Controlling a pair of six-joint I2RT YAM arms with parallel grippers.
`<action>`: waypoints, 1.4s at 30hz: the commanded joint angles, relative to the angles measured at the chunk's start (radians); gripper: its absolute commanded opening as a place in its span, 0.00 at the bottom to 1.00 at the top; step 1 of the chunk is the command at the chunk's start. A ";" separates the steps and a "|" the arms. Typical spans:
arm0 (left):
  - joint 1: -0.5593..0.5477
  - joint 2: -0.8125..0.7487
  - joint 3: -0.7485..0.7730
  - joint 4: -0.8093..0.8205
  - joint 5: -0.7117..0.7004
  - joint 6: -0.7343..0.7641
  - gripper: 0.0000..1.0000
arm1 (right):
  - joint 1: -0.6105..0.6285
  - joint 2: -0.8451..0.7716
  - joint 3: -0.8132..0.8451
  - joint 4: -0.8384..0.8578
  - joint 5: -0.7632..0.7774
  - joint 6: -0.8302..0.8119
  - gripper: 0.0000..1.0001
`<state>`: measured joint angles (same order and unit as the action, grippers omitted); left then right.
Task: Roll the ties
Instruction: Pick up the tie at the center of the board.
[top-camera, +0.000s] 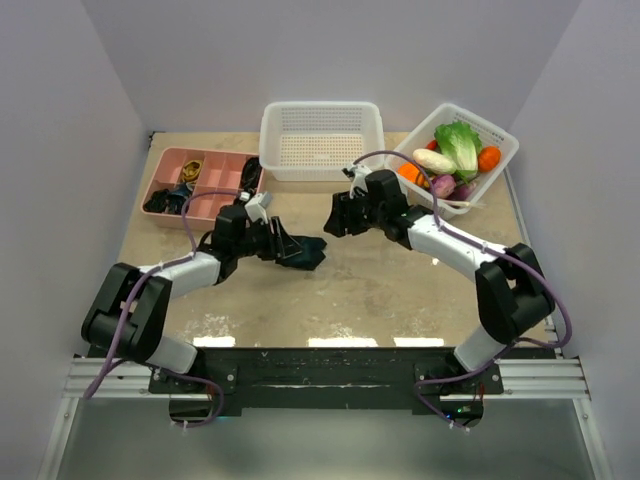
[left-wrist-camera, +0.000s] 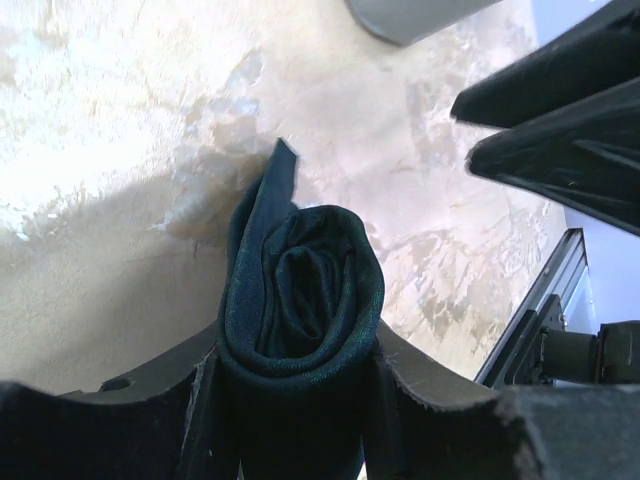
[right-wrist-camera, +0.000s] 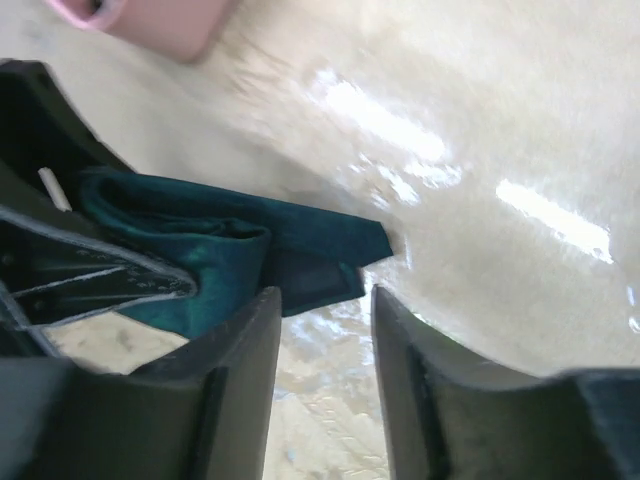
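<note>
Dark teal-green fabric tie: its rolled spiral shows only from the left wrist, grasped by left gripper; right gripper released.

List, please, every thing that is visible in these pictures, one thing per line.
tie: one, dark teal, rolled, at the table centre
empty basket: one, white, far centre
vegetable basket: one, white, far right
vegetables: several, green, orange, white, purple, in the vegetable basket
tray: one, pink, far left, small dark items inside
table: one, beige, under everything
left gripper: one, black, jaws closed on the tie
right gripper: one, black, jaws open, beside the tie
</note>
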<state>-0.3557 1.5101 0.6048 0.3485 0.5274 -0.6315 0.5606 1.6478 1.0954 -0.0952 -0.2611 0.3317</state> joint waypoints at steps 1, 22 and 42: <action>0.015 -0.102 0.053 -0.071 0.026 0.072 0.46 | -0.004 -0.071 -0.014 0.122 -0.184 -0.066 0.73; -0.066 -0.228 0.159 -0.260 0.316 0.240 0.44 | -0.004 -0.195 -0.081 0.319 -0.475 -0.082 0.99; -0.091 -0.346 0.148 -0.186 0.375 0.270 0.44 | -0.004 -0.120 -0.097 0.270 -0.811 -0.053 0.99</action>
<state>-0.4484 1.2137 0.7292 0.0746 0.8883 -0.3737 0.5491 1.5681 1.0222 0.1970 -0.9695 0.2806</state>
